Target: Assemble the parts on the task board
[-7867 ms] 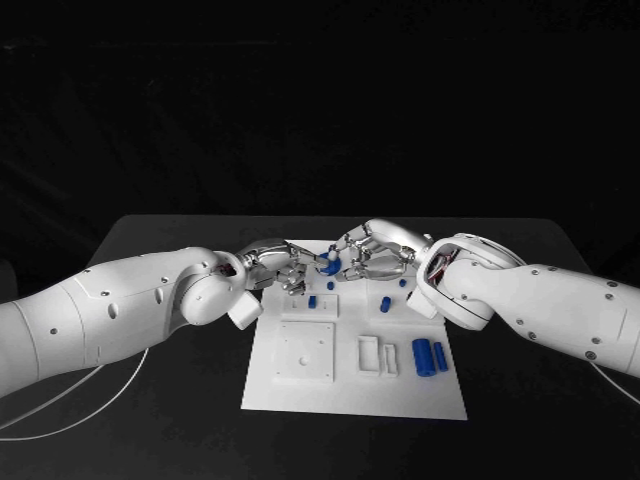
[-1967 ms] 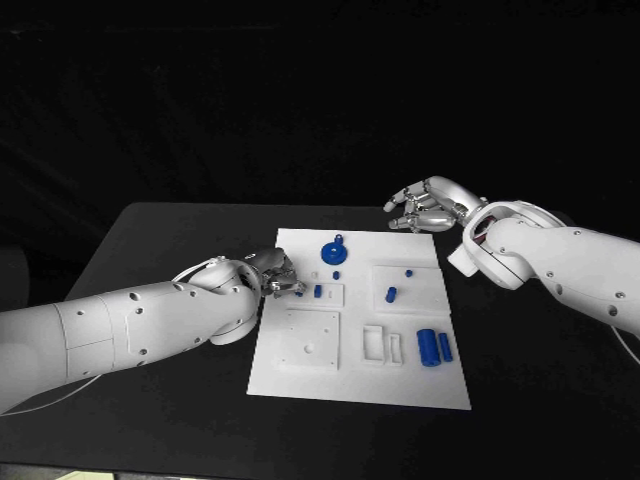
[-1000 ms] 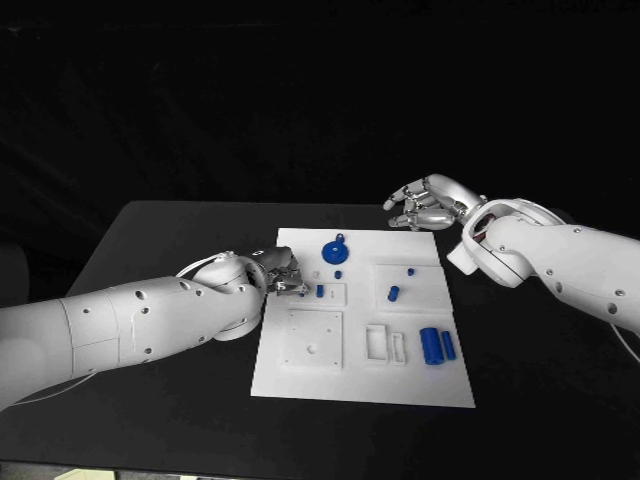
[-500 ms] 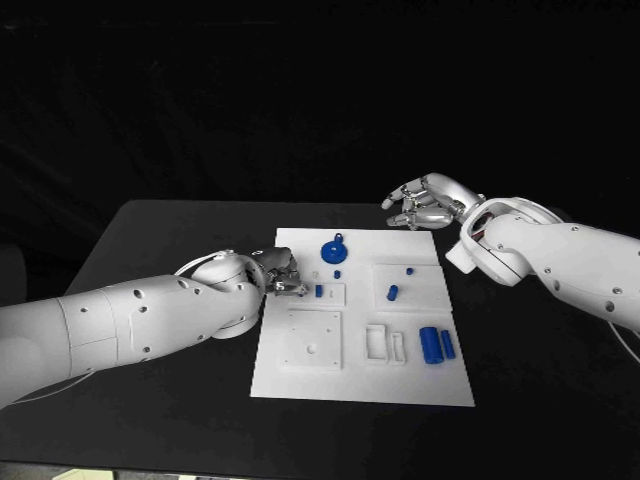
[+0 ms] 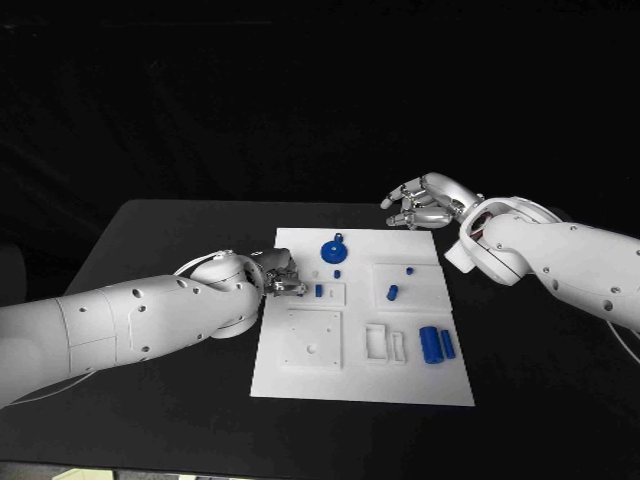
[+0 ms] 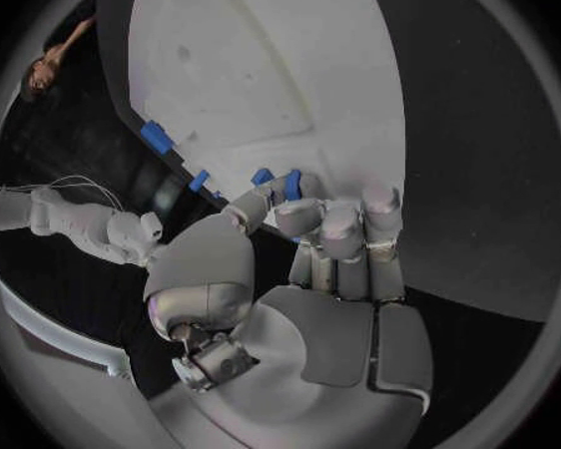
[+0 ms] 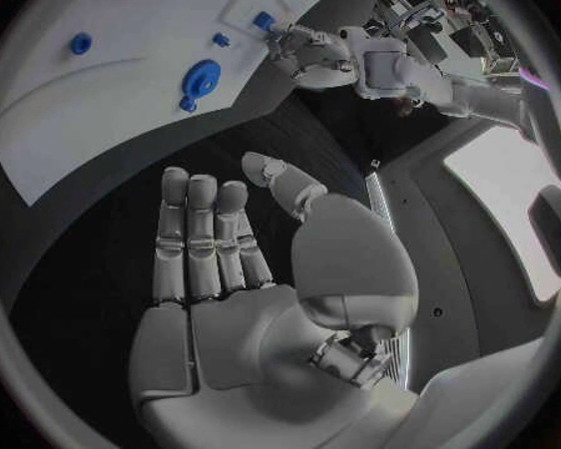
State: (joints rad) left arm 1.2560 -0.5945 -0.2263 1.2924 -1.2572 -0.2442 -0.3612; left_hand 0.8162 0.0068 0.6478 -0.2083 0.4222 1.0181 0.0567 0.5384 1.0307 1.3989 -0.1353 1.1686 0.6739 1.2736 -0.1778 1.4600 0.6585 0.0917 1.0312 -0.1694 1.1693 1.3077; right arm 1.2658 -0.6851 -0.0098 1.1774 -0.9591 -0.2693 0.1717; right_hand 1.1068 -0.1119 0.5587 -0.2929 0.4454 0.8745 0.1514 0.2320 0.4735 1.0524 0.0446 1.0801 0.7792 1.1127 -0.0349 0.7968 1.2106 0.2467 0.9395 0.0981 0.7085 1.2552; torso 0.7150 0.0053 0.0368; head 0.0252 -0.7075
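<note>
Black table (image 5: 162,240) carrying the white board (image 5: 361,375) at its middle. Blue parts are lying on the board: a round disc (image 5: 335,249) near the far edge, a peg (image 5: 392,294) mid-board, two cylinders (image 5: 434,344) toward the right. The left hand (image 5: 277,272) is resting at the board's left edge, its fingers (image 6: 336,231) curling about a small blue piece (image 6: 289,183). The right hand (image 5: 428,203) is hovering beyond the far right corner, fingers apart, holding nothing.
</note>
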